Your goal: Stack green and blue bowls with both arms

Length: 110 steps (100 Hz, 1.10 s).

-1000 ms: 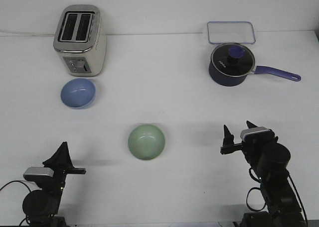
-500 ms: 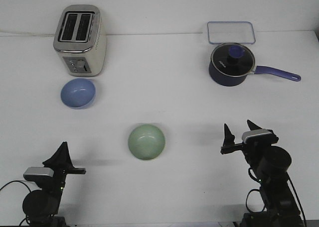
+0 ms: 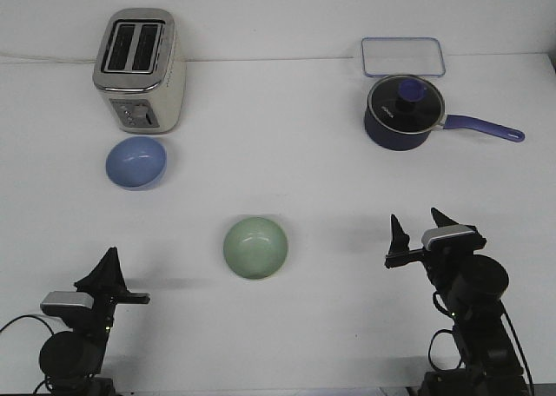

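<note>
The pale green bowl [image 3: 255, 247] sits upright on the white table near the front middle. The light blue bowl [image 3: 136, 163] sits upright at the left, just in front of the toaster. My left gripper [image 3: 108, 273] is low at the front left, well apart from both bowls; its jaws are shut on nothing. My right gripper [image 3: 420, 227] is at the front right, level with the green bowl and well to its right, open and empty.
A cream and silver toaster [image 3: 139, 70] stands at the back left. A dark navy lidded saucepan [image 3: 403, 112] with a purple handle stands at the back right, with a clear rectangular tray [image 3: 403, 56] behind it.
The right arm has risen very slightly. The bowls and the left arm have not moved.
</note>
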### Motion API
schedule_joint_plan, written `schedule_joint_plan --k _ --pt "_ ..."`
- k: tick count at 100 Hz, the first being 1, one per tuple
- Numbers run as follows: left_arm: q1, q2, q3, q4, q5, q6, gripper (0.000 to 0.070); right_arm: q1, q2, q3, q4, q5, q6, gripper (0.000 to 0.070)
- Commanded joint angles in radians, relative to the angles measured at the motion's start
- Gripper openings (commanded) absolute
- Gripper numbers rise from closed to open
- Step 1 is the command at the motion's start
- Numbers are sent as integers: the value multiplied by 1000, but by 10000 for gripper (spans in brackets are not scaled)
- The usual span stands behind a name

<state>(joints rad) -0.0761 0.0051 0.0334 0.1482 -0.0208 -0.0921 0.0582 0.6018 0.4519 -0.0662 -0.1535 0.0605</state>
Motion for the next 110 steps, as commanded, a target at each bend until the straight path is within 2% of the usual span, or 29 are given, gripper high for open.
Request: schedule_joint_plan --k 1,27,38,55,80,110 --pt "1 -2 -18 11 2 -1 11 2 1 5 14 0 14 557" --pt "1 -2 -13 10 2 -10 11 2 1 5 14 0 15 557" --pt "1 -2 23 6 2 -70 11 2 1 5 14 0 15 557" --pt "1 17 143 -77 2 -82 11 2 1 5 14 0 15 557" --pt "1 210 457 -321 2 -82 11 2 1 5 13 -3 15 557" --pt "1 628 907 -755 3 -81 11 2 1 5 13 -3 15 557"
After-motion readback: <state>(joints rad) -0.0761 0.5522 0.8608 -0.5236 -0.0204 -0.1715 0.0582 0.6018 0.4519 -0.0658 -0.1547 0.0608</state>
